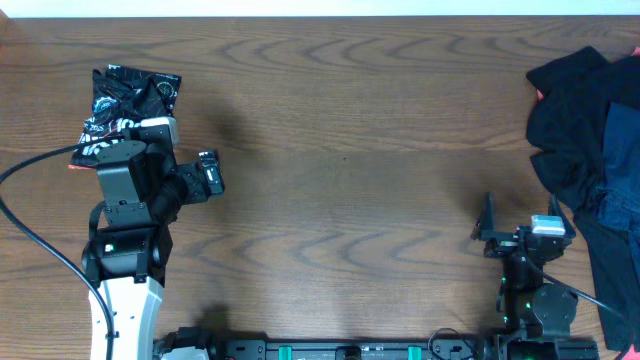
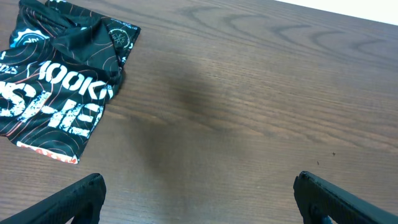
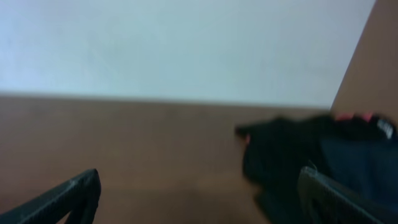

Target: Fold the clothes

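Note:
A folded black garment with white lettering (image 1: 125,100) lies at the far left of the table; it also shows in the left wrist view (image 2: 59,87). A pile of dark black and navy clothes (image 1: 590,130) lies at the right edge, blurred in the right wrist view (image 3: 311,155). My left gripper (image 1: 213,172) is open and empty, just right of the folded garment, over bare wood (image 2: 199,199). My right gripper (image 1: 488,230) is open and empty, near the front, left of the pile (image 3: 199,199).
The brown wooden table (image 1: 340,150) spans the view. A black cable (image 1: 30,200) runs along the left edge by the left arm's base. A pale wall (image 3: 186,43) lies beyond the table's far edge.

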{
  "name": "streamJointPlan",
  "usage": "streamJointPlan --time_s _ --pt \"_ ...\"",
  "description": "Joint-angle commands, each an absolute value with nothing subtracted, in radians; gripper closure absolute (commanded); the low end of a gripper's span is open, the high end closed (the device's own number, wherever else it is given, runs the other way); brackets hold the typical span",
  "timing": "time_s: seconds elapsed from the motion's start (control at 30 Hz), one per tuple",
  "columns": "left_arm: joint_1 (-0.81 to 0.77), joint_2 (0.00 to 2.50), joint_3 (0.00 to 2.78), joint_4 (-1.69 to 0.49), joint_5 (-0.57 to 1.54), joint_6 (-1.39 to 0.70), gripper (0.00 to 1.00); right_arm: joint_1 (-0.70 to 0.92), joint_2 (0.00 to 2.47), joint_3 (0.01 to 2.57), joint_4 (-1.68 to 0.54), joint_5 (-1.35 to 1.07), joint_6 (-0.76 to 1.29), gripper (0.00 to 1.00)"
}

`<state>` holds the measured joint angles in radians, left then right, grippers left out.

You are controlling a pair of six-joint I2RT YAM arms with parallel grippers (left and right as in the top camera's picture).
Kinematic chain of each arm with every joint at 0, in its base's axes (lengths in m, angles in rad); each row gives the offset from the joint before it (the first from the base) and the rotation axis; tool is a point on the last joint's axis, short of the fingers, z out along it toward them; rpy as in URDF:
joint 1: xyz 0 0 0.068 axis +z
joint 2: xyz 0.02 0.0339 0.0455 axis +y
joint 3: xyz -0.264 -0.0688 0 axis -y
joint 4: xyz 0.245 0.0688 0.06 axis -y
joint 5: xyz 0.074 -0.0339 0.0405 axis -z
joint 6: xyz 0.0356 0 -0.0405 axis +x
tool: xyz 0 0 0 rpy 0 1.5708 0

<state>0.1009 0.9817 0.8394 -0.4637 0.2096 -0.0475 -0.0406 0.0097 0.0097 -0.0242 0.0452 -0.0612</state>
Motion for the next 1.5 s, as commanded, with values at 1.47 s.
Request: streamJointPlan --time_s 1.47 --pt "0.036 0.776 0.832 -0.51 0.17 -0.037 0.02 -0.023 0.008 0.006 -0.072 0.041 -0.102 0.01"
